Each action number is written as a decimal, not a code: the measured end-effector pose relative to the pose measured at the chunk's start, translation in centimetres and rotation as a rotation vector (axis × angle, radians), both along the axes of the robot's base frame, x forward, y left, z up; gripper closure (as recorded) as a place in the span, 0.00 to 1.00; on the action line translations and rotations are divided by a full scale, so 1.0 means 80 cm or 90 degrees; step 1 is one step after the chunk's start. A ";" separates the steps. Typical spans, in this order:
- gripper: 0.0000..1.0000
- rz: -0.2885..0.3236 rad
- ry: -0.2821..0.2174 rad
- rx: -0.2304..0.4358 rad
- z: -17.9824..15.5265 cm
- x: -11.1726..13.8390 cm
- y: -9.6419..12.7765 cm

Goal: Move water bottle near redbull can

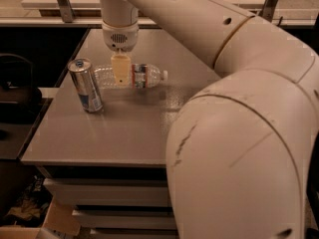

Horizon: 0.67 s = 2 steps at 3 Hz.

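Observation:
The water bottle (142,75) is held on its side just above the grey table (129,128), clear and ribbed, white cap to the right and its red, white and blue label band in the middle. My gripper (120,73) reaches down from above and is shut on the bottle's body, left of the label. One pale finger (120,68) shows in front of the bottle. The redbull can (86,85) stands upright just left of the bottle's base, silver with blue panels, a small gap between them.
My large white arm (239,133) fills the right half of the view and hides the table's right side. A dark object (17,91) sits off the table's left edge. Shelves and a cardboard box (55,218) are below the front edge.

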<state>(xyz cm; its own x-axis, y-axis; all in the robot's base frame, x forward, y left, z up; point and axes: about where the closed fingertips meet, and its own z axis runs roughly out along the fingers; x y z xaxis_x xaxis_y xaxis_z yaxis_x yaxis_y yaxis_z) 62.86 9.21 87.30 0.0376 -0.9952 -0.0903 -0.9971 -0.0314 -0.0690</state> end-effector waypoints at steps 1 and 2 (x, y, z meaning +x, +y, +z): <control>1.00 -0.003 -0.004 0.009 -0.003 -0.004 0.007; 0.82 -0.006 -0.009 0.013 -0.005 -0.003 0.011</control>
<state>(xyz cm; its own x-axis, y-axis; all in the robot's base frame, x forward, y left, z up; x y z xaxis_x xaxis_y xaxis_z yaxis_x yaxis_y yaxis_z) 62.62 10.10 86.92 0.0291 -0.9936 -0.1094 -0.9963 -0.0200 -0.0836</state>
